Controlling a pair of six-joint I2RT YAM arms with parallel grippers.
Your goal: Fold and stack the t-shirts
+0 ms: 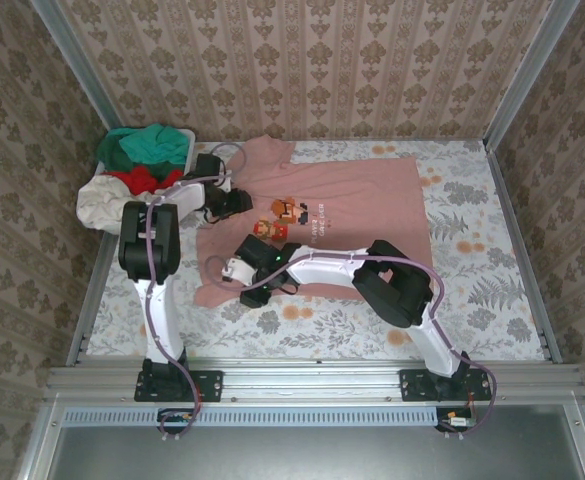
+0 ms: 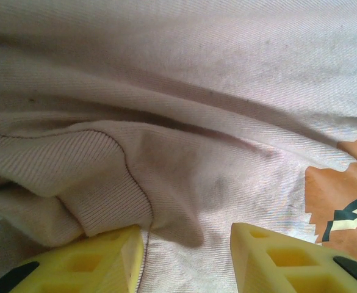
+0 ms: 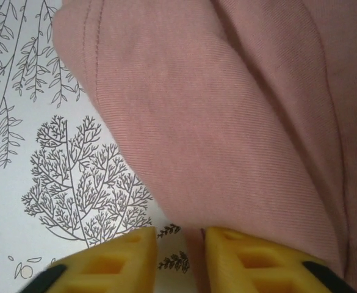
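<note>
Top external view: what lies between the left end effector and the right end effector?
Cloth of the dusty-pink t-shirt covers that stretch; the top external view shows it.

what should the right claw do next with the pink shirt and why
Probably ease the right claw forward so the edge of the dusty-pink cloth t-shirt slides between its fingers. They stand narrowly apart at that edge, with the white leaf-printed table cover showing between them, so nothing is pinched yet. The left claw sits open at the ribbed collar.

Pink t-shirt (image 1: 372, 190) matt knit cloth; collar (image 2: 74, 171) ribbed.
</note>
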